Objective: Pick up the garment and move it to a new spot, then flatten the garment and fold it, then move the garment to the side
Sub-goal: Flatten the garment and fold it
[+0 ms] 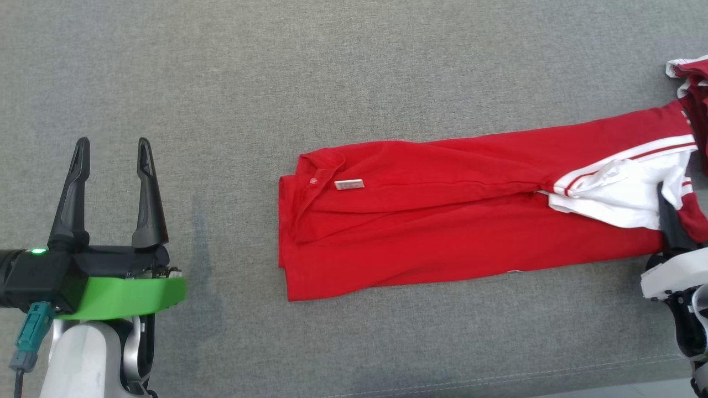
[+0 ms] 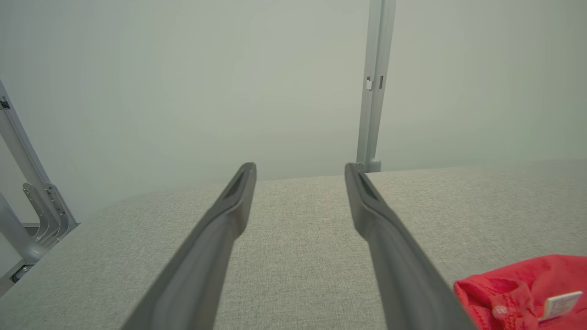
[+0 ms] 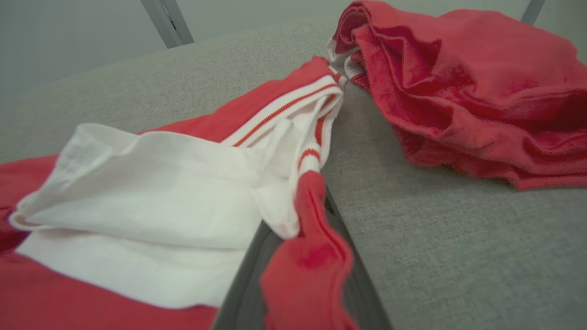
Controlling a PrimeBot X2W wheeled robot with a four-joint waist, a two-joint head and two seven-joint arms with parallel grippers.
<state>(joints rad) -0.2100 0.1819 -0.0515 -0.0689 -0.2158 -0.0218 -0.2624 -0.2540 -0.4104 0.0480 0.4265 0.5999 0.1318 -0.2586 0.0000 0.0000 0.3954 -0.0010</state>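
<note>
The red garment (image 1: 420, 221) with white and striped trim lies stretched out lengthwise on the grey padded surface (image 1: 276, 83), a small white label (image 1: 349, 184) near its left end. My left gripper (image 1: 113, 146) stands open well to the left of it, nothing between its fingers; in the left wrist view the left gripper (image 2: 300, 169) points over bare surface, and the garment's corner (image 2: 518, 288) shows at lower right. My right gripper (image 1: 672, 215) is at the garment's right end. In the right wrist view the right gripper (image 3: 302, 215) has a red strip of the garment (image 3: 137, 183) pinched between its dark fingers.
A second, crumpled red garment (image 1: 694, 77) lies at the far right edge, just beyond the held end, and appears as the red heap (image 3: 458, 82) in the right wrist view. A pale metal post (image 2: 373, 82) rises behind the surface. The surface's front edge (image 1: 498, 381) runs along the bottom.
</note>
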